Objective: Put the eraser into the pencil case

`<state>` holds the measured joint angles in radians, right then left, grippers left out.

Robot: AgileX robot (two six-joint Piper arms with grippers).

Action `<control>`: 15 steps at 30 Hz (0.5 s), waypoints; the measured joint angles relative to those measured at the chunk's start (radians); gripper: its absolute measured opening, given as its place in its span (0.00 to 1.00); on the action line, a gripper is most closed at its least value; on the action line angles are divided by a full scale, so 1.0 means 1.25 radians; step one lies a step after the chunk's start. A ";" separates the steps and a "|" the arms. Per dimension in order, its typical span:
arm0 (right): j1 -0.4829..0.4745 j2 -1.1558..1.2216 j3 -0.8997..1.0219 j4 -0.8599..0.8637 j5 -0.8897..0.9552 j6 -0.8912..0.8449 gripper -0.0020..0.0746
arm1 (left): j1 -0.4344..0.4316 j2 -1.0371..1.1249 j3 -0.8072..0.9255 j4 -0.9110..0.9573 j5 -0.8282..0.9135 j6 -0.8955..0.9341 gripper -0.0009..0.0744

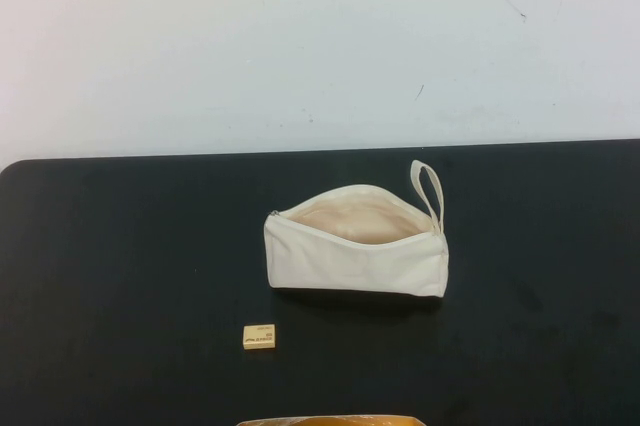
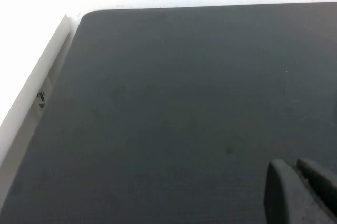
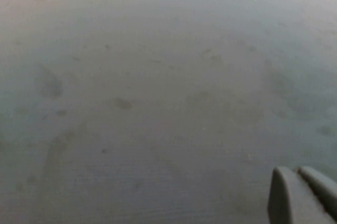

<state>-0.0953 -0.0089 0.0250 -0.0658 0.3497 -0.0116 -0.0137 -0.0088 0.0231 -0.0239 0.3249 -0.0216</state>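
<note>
The desk (image 1: 120,276) has a matt black top, smooth, with faint dull smudges showing in the wrist views. The pencil case (image 1: 355,261) looks like cream-white woven cloth, soft and matt, its open mouth showing a smoother beige lining; its loop strap (image 1: 428,186) is the same cloth. The eraser (image 1: 259,337) looks like pale cream rubber, matt, with printed marks. The left hand (image 2: 297,192) and the right hand (image 3: 300,195), each low over bare desk, show dark grey matt fingers.

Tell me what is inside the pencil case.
The pencil case gapes open, showing only beige lining; its depths are hidden. The eraser lies outside. Left gripper and right gripper hover over bare table.
</note>
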 joint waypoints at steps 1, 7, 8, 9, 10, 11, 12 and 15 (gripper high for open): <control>0.000 0.000 0.000 0.000 0.000 0.000 0.02 | 0.000 0.000 0.000 0.000 0.000 0.000 0.01; 0.000 0.000 0.000 0.000 0.000 0.000 0.02 | 0.000 0.000 0.000 0.000 0.000 0.000 0.01; 0.000 0.000 0.000 0.000 0.000 0.000 0.02 | 0.000 0.000 0.000 0.000 0.000 0.000 0.01; 0.000 0.000 0.000 0.000 0.000 0.000 0.02 | 0.000 0.000 0.000 0.000 0.000 0.000 0.01; 0.000 0.000 0.000 0.000 0.000 0.000 0.02 | 0.000 0.000 0.000 0.004 0.000 0.000 0.01; 0.000 0.000 0.000 0.000 0.000 0.000 0.02 | 0.000 0.000 0.000 0.014 0.000 0.000 0.01; 0.000 0.000 0.000 0.000 0.000 0.000 0.02 | 0.000 0.000 0.000 0.027 0.000 0.000 0.01; 0.000 0.000 0.000 0.000 0.000 0.000 0.02 | 0.000 0.000 0.000 0.066 0.000 0.000 0.01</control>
<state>-0.0953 -0.0089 0.0250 -0.0658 0.3497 -0.0116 -0.0137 -0.0088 0.0231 0.0585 0.3249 -0.0216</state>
